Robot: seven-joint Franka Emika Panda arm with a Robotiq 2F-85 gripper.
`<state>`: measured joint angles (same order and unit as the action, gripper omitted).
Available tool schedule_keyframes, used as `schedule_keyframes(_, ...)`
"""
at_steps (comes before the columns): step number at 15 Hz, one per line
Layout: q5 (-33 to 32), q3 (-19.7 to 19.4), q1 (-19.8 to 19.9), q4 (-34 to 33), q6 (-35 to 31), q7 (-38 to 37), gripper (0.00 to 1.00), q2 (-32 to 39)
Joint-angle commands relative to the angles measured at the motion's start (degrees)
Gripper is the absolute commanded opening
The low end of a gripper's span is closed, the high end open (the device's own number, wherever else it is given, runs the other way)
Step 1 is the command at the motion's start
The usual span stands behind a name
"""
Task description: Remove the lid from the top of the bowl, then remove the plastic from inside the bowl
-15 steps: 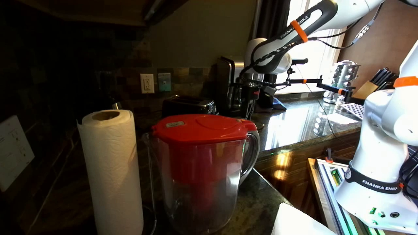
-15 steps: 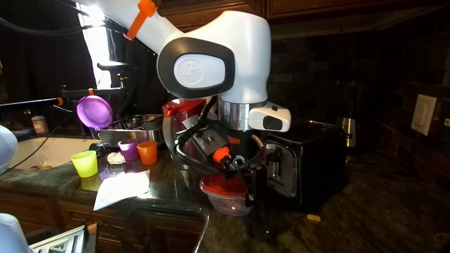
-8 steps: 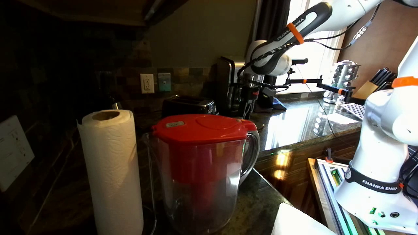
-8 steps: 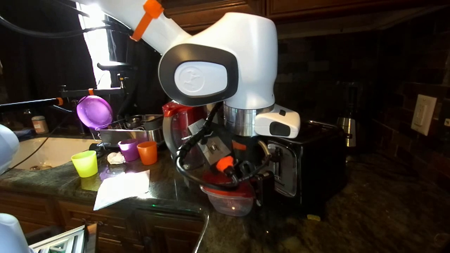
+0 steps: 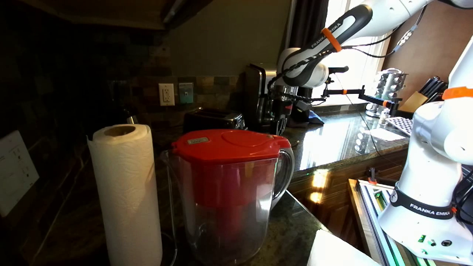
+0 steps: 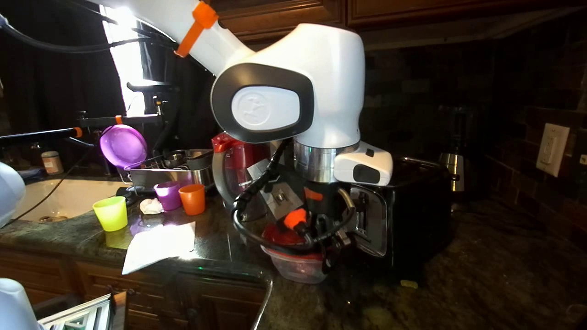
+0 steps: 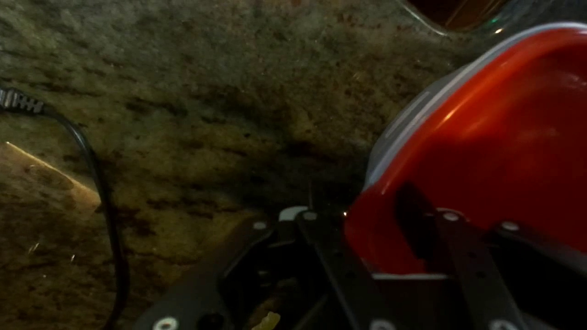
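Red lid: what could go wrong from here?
The open gripper straddles a corner of the red lid; closing might drag the bowl too. One finger overlaps the lid in the wrist view, so lowering could press it down. The toaster looks close in an exterior view; the gripper might bump it.

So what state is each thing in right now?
Bowl: upright, inside unclear
Lid: on the bowl
Claw: open, at the lid's corner
Pitcher: upright, lidded
Towel roll: upright
Lime cup: upright
Purple cup: upright
Orange cup: upright
Purple dish: tilted
Sheet: mostly flat
Toaster: lever position unclear
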<state>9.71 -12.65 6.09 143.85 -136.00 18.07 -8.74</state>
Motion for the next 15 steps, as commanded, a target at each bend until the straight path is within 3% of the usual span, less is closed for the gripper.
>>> schedule_keyframes(1, 1.00, 0.03, 0.55, -0.21, -0.90, 1.38, 0.31, 0.66)
schedule_keyframes(3, 0.97, 0.02, 0.60, -0.29, -0.90, 1.36, 0.33, 0.58)
schedule_keyframes(5, 0.90, 0.06, 0.62, -0.39, -0.89, 1.26, 0.28, 0.51)
schedule_keyframes(8, 0.83, 0.16, 0.58, -0.63, -0.91, 1.08, 0.04, 0.52)
schedule_keyframes(10, 0.75, 0.22, 0.57, -0.69, -0.91, 0.91, 0.01, 0.51)
schedule_keyframes(15, 1.00, 0.38, 0.44, -0.85, -0.60, 0.59, 0.04, 0.28)
